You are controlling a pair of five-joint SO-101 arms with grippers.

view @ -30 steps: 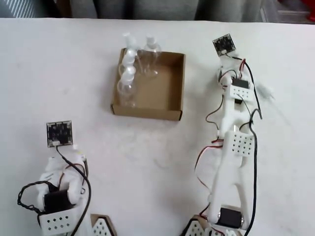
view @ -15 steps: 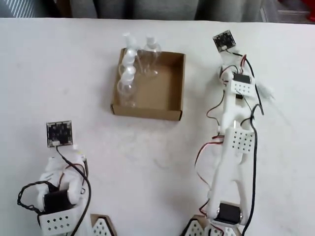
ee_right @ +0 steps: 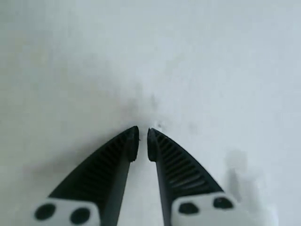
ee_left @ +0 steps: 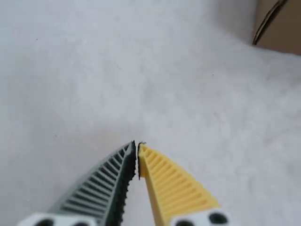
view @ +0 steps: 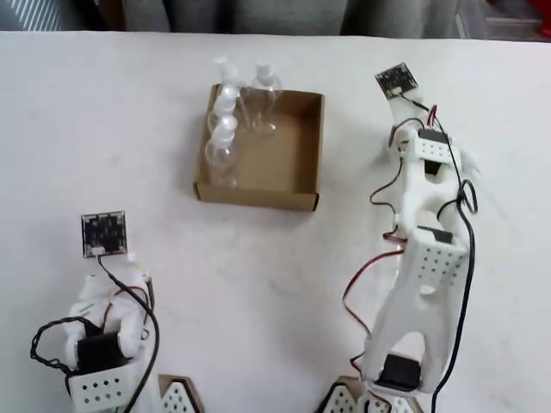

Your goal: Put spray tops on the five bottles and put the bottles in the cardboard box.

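Note:
The cardboard box (view: pixel 284 163) sits at the middle of the table toward the back. Several clear bottles (view: pixel 222 142) with white spray tops stand upright along its left wall, and one more (view: pixel 263 95) stands at its far edge. My left gripper (ee_left: pixel 138 151) has grey and yellow fingers shut on nothing, low over bare table near the front left, with a corner of the box (ee_left: pixel 277 26) ahead. My right gripper (ee_right: pixel 142 137) has black fingers shut on nothing, over bare table to the right of the box.
The right arm (view: pixel 422 258) stretches from the front edge toward the back right. The left arm (view: pixel 103 344) is folded at the front left. A small white thing (view: pixel 469 162) lies beside the right arm, too small to identify. The box's right half is bare.
The right arm has swung to the right, its elbow and wrist shifting away from the box. The left arm and the bottles have not moved.

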